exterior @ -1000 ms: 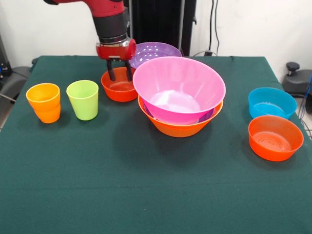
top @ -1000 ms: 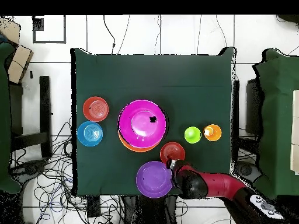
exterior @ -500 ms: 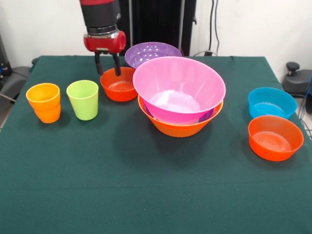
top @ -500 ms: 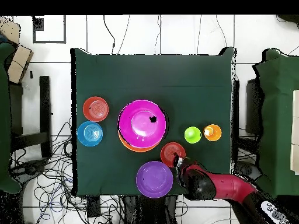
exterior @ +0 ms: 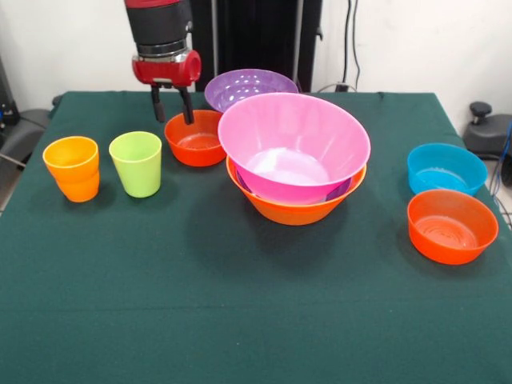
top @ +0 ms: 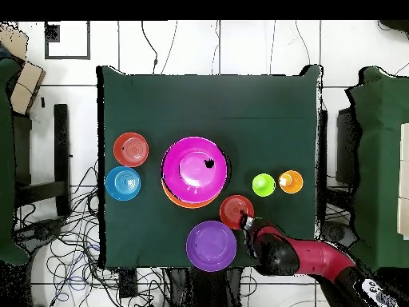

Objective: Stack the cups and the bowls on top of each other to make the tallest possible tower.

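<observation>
The tower (exterior: 294, 152) stands mid-table: a large pink bowl (exterior: 294, 132) nested in a yellow-orange bowl (exterior: 296, 210), with a purple rim (exterior: 340, 190) showing between them. A small red-orange bowl (exterior: 196, 138) sits to its left, with a wide purple bowl (exterior: 250, 85) behind. My gripper (exterior: 172, 110) hangs open and empty just above the small bowl's far left rim. The orange cup (exterior: 72, 168) and lime green cup (exterior: 136, 164) stand upright at the left. From overhead, the gripper (top: 250, 226) is beside the red-orange bowl (top: 236, 211).
A blue bowl (exterior: 446, 168) and a second red-orange bowl (exterior: 452, 226) sit side by side at the right of the green table (exterior: 240, 320). Overhead, they are the blue bowl (top: 123, 183) and red-orange bowl (top: 131, 149) on the left.
The gripper has lifted up out of the small red-orange bowl and shifted left in the front view. The bowl stays on the table.
</observation>
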Controlling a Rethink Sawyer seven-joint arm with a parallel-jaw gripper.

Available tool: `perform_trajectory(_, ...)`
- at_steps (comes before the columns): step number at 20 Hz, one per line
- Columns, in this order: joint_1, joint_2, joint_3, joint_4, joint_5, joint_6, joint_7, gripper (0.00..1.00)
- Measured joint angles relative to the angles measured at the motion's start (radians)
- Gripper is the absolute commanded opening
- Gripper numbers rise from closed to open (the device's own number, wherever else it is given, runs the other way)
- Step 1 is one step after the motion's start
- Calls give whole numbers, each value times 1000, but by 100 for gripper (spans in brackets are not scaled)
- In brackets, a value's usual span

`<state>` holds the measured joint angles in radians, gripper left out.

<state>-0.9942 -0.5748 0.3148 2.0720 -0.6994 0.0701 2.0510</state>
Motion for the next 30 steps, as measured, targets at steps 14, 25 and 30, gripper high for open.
perform_trajectory(14,-31,69,-1,-2,-38,0,0,100)
perform_trajectory(25,31,158,-86,-61,-119,-93,0,0)
perform_trajectory(30,25,162,-91,-68,-125,-107,0,0)
